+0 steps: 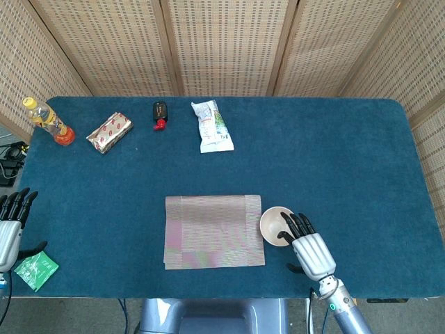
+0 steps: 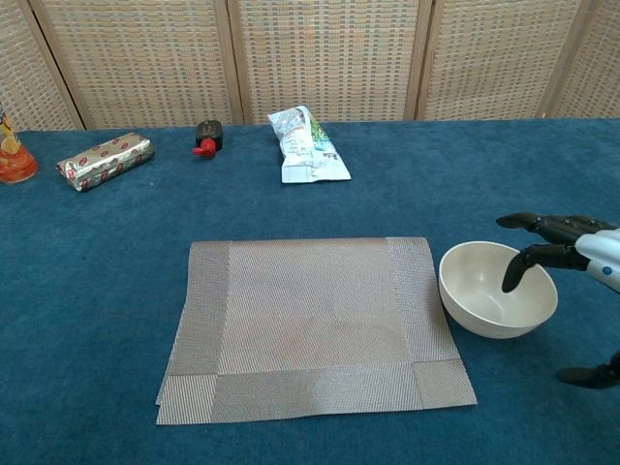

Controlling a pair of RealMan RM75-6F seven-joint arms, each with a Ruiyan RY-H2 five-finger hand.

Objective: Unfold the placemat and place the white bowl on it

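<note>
The grey woven rectangular placemat point(image 2: 310, 325) lies folded, its edges doubled, at the near middle of the blue felt table point(image 1: 334, 153). The white round ceramic bowl point(image 2: 489, 295) sits just right of it. The right hand point(image 1: 306, 243) hovers over the bowl's rim, fingers spread, holding nothing. The left hand point(image 1: 10, 226) rests empty and spread at the table's edge. Judging by this, unfolding seems skipped; the bowl needs a secure rim grip first.

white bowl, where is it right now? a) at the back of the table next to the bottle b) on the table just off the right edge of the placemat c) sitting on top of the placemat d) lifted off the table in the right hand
b: the white bowl sits on the blue table beside the right edge of the folded placemat, with the right hand reaching over its rim, fingers spread.
</note>
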